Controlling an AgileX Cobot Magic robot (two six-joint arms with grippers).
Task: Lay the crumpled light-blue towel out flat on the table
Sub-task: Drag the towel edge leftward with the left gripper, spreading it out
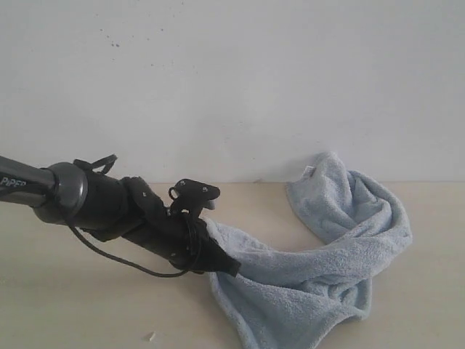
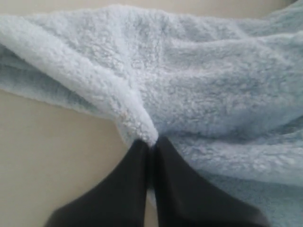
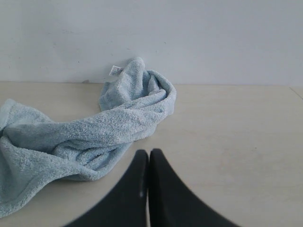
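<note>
Behind, white wall (image 1: pixel 232 73); left jaws tight on towel (image 1: pixel 320 276), right jaws together, empty.

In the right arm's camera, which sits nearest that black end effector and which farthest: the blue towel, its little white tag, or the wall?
From the right end effector, which holds nothing:
1. The towel: its rolled middle lies just ahead on the table.
2. The white tag: at the towel's far end, close to the wall.
3. The wall: behind everything, past the table's back edge.

Light-blue fluffy towel (image 1: pixel 320 276) crumpled, twisted in arc on beige table (image 1: pixel 73 305); white tag (image 1: pixel 308 172) at far corner.
</note>
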